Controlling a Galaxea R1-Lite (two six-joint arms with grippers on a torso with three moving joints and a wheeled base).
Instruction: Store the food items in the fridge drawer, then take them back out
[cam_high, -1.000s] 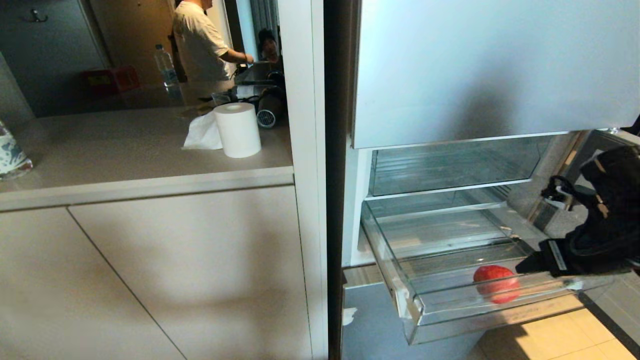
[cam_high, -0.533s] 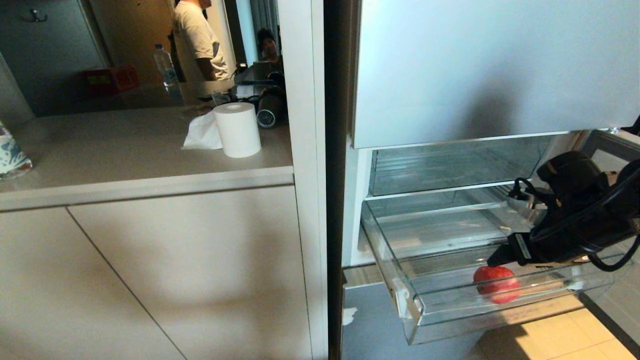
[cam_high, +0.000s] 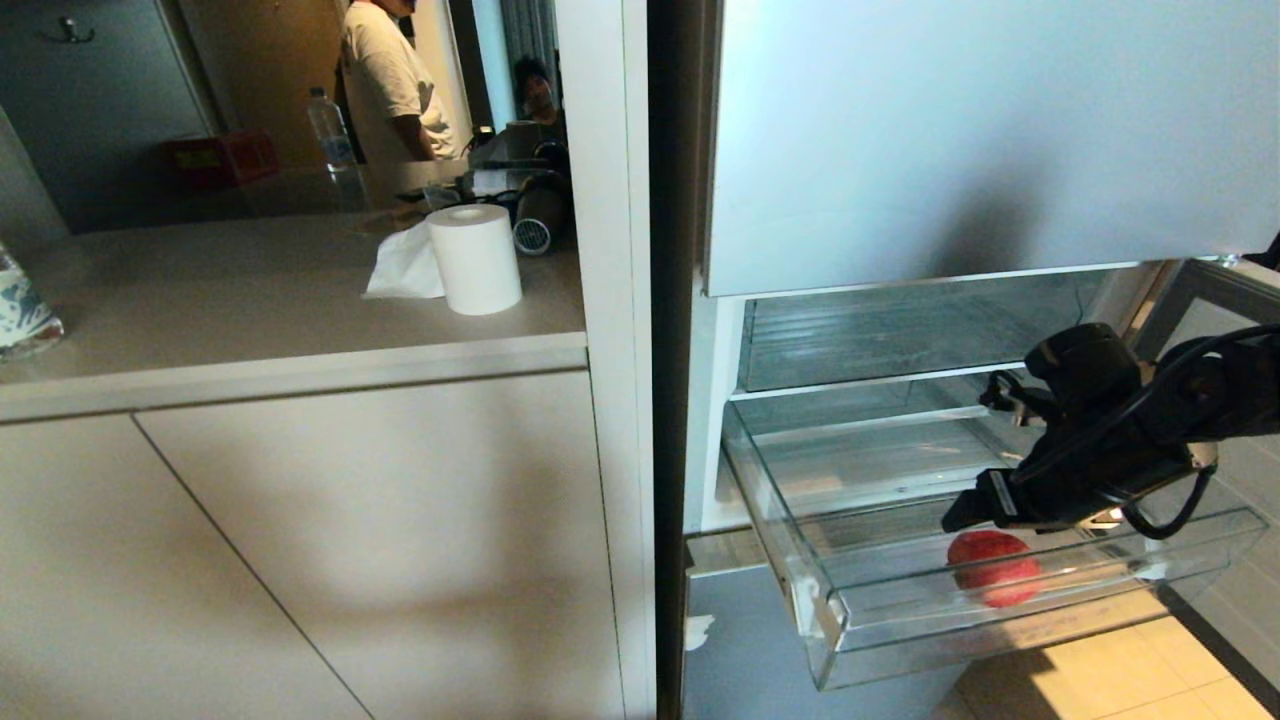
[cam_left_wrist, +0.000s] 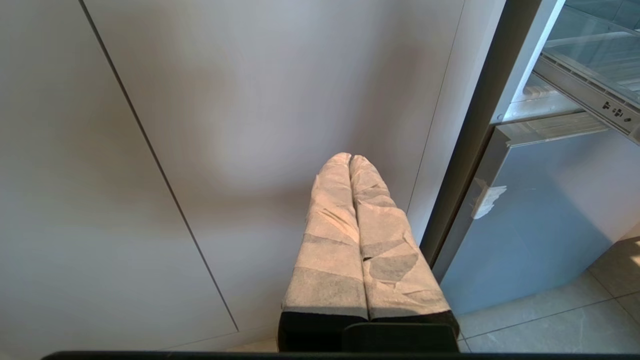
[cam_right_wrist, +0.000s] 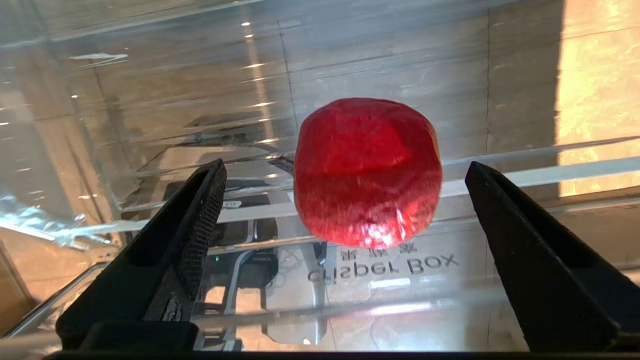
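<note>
Right gripper (cam_right_wrist: 345, 170) poised over the drawer (cam_high: 1000, 640), claws spread wide to either side of the red fruit (cam_right_wrist: 367, 172), touching nothing. One fruit only in view: the red one, resting on the clear floor near the drawer's front lip. No orange one visible anywhere.

Handling, as a judgement: firm, round, glossy skin, likely a bit slippery and apt to roll on smooth plastic. Moderate weight, nothing delicate, though hard squeezing could bruise. Best taken across the widest girth, pads on opposite flanks, centred so as not to squirt out. Clear walls hard to judge for depth; worth coming straight down, clear of the lip.

Left gripper (cam_left_wrist: 350, 165) parked low by the cupboard front, taped fingers pressed together, holding nothing.

Further back inside the fridge: one more clear bin (cam_high: 900, 330) above the drawer, nothing seen in it. One silver door panel (cam_high: 950, 130) above that.

Out to the left, on the counter (cam_high: 250, 290): one paper roll (cam_high: 475, 258) with a crumpled tissue just beside. Beyond, one water bottle (cam_high: 328, 125), and two people in the far room.
</note>
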